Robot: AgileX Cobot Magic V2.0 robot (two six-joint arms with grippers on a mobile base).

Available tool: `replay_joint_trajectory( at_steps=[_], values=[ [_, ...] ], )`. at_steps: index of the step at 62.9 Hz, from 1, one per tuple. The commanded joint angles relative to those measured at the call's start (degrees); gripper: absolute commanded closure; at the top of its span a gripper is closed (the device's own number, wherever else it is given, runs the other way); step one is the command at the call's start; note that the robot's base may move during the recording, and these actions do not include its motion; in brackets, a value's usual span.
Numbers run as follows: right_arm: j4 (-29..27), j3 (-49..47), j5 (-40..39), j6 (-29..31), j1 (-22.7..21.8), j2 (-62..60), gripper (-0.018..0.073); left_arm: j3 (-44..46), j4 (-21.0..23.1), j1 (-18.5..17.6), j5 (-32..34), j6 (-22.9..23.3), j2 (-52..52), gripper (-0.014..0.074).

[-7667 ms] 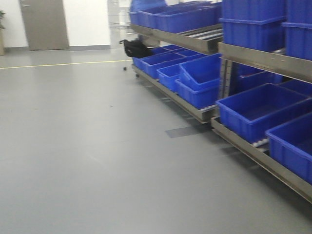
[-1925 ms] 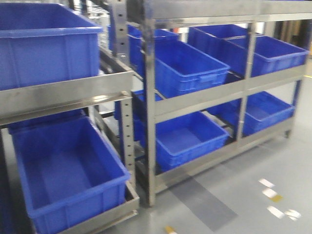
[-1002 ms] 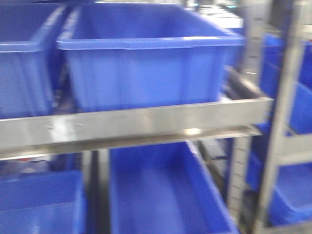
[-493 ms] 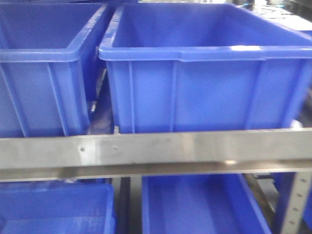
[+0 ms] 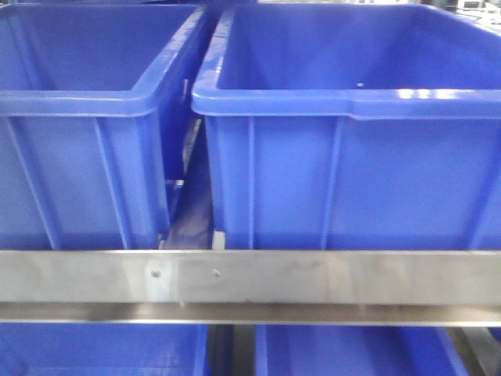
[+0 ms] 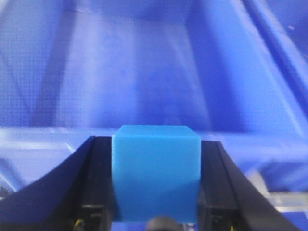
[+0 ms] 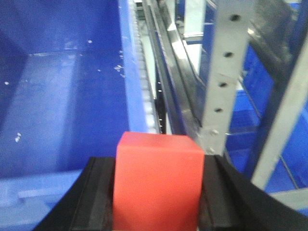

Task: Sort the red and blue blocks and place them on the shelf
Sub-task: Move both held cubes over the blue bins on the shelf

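— Where are the cubes?
— Both are in hand. My left gripper (image 6: 155,161) is clamped on the blue block (image 6: 156,180) above a blue tub (image 6: 134,91). My right gripper (image 7: 156,185) is clamped on the red block (image 7: 159,173), over a second tub (image 7: 67,96) beside the shelf (image 7: 225,72).
— How will they handle?
— Light, rigid and matte, I'd judge. Flat opposite faces are the place to hold them, as now.
— Orientation?
— They're cubes, so no long axis. Each sits square between the pads, top edge level

The shelf rail (image 5: 313,276) hides the right tub's (image 5: 344,172) base, and the bottom edge crops the red block (image 7: 158,180).
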State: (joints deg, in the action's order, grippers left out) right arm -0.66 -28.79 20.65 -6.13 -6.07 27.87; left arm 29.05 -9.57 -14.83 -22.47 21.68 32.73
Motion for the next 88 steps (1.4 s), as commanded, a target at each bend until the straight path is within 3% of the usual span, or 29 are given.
replay_joint_trajectory(
  at_steps=[1, 88],
  values=[
    [0.66, -1.60, -5.20, 0.43, -0.49, 0.09, 0.0505, 1.71, -0.42, 0.19, 4.78, 0.44, -0.04, 0.0463],
    [0.66, -1.60, -5.20, 0.43, -0.49, 0.09, 0.0505, 1.71, -0.42, 0.19, 4.78, 0.44, -0.04, 0.0463]
  ],
)
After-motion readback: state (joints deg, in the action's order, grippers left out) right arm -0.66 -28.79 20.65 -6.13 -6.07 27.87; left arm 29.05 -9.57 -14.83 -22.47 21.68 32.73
